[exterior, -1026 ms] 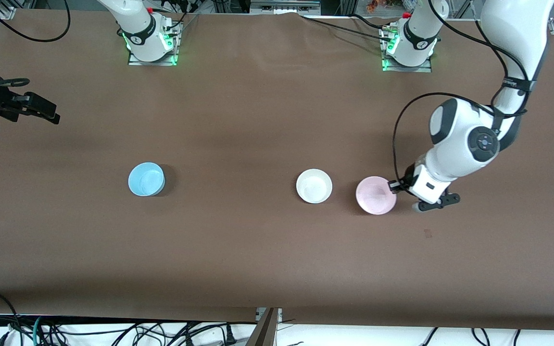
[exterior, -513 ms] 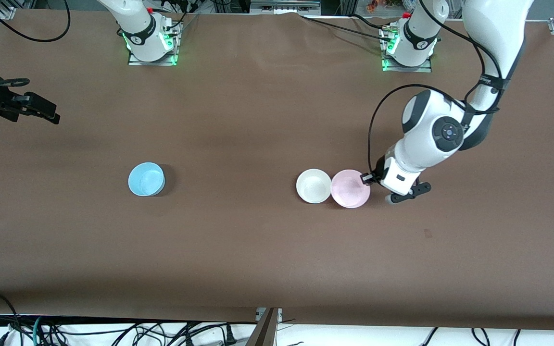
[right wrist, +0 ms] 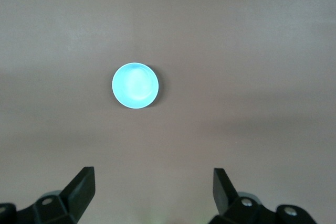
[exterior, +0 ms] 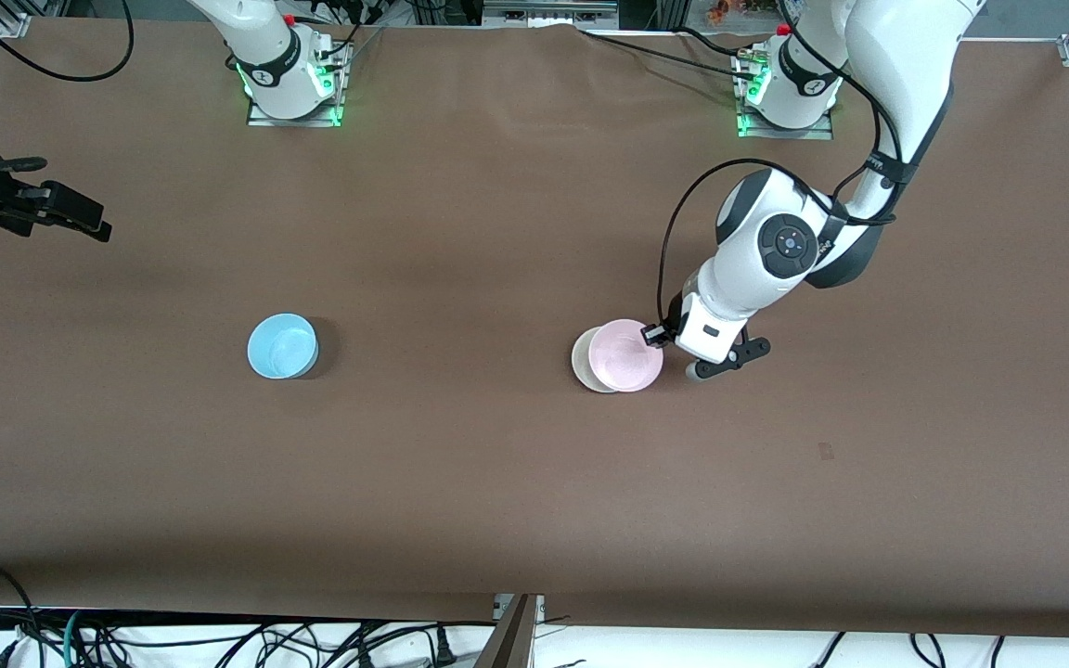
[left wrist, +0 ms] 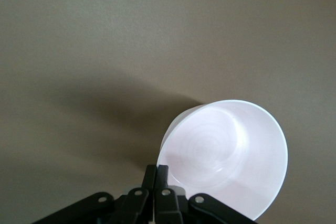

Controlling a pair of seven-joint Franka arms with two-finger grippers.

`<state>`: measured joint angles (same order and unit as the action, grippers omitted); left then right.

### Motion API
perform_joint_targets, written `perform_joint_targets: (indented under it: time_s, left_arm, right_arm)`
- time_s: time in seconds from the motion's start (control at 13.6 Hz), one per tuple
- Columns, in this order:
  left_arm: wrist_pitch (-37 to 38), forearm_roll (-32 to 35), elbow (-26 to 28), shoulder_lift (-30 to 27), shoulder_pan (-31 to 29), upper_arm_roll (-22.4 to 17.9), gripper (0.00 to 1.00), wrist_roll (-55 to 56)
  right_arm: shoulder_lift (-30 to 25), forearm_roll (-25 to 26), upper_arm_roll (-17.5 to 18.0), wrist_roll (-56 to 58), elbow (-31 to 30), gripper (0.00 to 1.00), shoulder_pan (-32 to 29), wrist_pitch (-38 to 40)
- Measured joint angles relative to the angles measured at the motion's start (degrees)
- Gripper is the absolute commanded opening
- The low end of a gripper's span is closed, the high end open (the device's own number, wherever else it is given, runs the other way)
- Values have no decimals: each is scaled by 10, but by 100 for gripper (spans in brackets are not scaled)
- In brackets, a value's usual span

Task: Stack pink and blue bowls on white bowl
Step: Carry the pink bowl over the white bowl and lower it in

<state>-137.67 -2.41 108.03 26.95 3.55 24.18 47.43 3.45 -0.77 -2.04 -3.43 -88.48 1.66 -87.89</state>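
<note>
Table point(exterior: 497, 482): brown, wide, bearing three bowls.

My left arm reaches from its base down to the white bowl point(exterior: 581, 360), the landmark for these notes. A second ago this arm stood well out toward its own end of the table with the pink bowl point(exterior: 625, 355) apart from the white one; half a second ago the two rims were just touching as seen from the front. Now the pink bowl overlaps most of the white bowl, only a crescent of white showing on the side toward the right arm's end.

My left gripper point(exterior: 653, 335) is clenched on the pink bowl's rim point(left wrist: 173, 174), fingers pinched together with the wall between them. The wrist view shows the bowl tilted, hanging from that one edge. I cannot tell whether it already touches the white bowl.

Meaning, as I judge it: carry nearly done, first stack close. The pink bowl is not yet centred; it sits off toward my left arm's side. Level it, shift a little farther over, lower, then let go.

Blue bowl point(exterior: 282, 346): well apart from the white bowl, toward the right arm's end, same spot throughout, untouched.

My right gripper point(right wrist: 152, 187) waits over bare table high off the blue bowl, fingers spread, holding nothing.
</note>
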Motion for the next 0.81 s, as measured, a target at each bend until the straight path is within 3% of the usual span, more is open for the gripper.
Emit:
perform_joint_targets:
  time_s: [0.59,0.81]
  left_arm:
    - [-35,0,1,8,20,0,0,36]
    - [-41,0,1,16,25,0,0,42]
  right_arm:
    - [-3,-2,6,43,-3,99,8,13]
    - [-26,-2,6,45,-39,99,8,-9]
